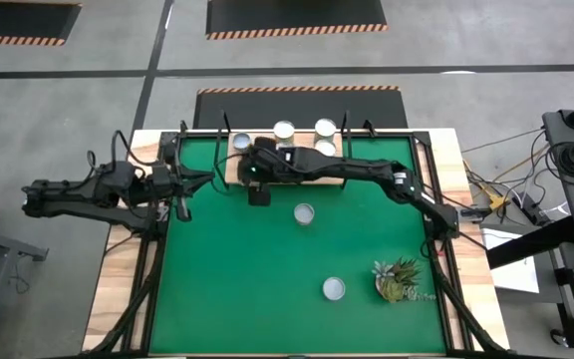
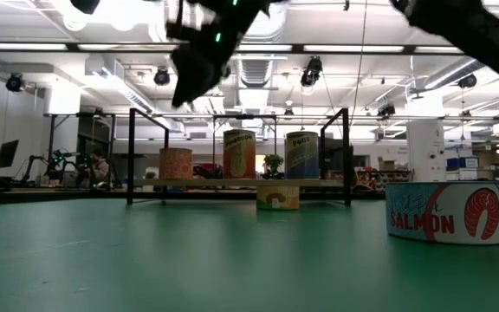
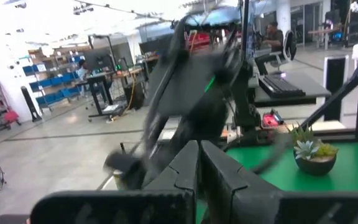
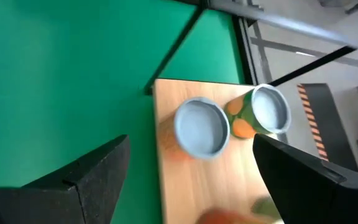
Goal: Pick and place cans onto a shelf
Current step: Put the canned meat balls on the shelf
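The light-wood shelf (image 1: 289, 146) stands at the mat's far edge and carries several cans (image 1: 284, 130) with silver tops. Two more cans stand on the green mat: one (image 1: 304, 213) near the middle, one (image 1: 334, 289) toward the near edge. My right gripper (image 1: 257, 185) hangs open and empty above the mat, just in front of the shelf's left part. In the right wrist view its fingers (image 4: 191, 180) stand wide apart, with two shelf cans (image 4: 199, 127) beyond them. My left gripper (image 1: 199, 180) waits shut at the mat's left edge.
A small potted plant (image 1: 397, 279) stands at the mat's near right. In the low view a salmon can (image 2: 444, 212) is close at the right, and a short can (image 2: 278, 196) stands before the shelf (image 2: 232, 183). Black frame rails run round the mat.
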`<state>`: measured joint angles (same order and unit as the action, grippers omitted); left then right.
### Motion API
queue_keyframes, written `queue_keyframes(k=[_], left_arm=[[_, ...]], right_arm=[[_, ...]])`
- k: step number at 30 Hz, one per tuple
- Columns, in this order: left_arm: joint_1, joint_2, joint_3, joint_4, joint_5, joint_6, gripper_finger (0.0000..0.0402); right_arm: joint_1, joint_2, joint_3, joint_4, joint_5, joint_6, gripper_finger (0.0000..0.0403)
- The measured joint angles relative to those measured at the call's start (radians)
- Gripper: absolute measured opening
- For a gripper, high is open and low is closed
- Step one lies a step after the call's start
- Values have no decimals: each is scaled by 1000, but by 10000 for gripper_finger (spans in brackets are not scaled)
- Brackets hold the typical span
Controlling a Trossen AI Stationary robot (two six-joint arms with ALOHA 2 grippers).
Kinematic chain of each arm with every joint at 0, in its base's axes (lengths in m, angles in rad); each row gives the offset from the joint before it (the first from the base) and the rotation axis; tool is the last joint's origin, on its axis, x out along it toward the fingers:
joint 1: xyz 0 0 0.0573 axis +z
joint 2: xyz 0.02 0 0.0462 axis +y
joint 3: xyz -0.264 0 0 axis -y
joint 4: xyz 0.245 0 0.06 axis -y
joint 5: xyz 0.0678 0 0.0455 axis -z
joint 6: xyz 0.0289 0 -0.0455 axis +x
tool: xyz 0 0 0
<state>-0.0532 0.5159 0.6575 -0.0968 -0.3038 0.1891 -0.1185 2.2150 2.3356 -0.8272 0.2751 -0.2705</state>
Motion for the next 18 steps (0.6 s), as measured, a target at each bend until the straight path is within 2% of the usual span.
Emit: queue_keyframes(k=[4, 8, 13, 18], left_arm=[[0, 55, 0, -4, 0, -7, 0], [1, 125, 15, -35, -4, -18, 0], [1, 206, 59, -78, -4, -49, 0], [1, 261, 69, -69, -4, -49, 0]], right_arm=[[70, -70, -26, -59, 75, 43, 326], [136, -153, -137, -54, 123, 90, 326], [203, -314, -362, -27, 164, 187, 326], [249, -482, -634, 100, 173, 255, 326]])
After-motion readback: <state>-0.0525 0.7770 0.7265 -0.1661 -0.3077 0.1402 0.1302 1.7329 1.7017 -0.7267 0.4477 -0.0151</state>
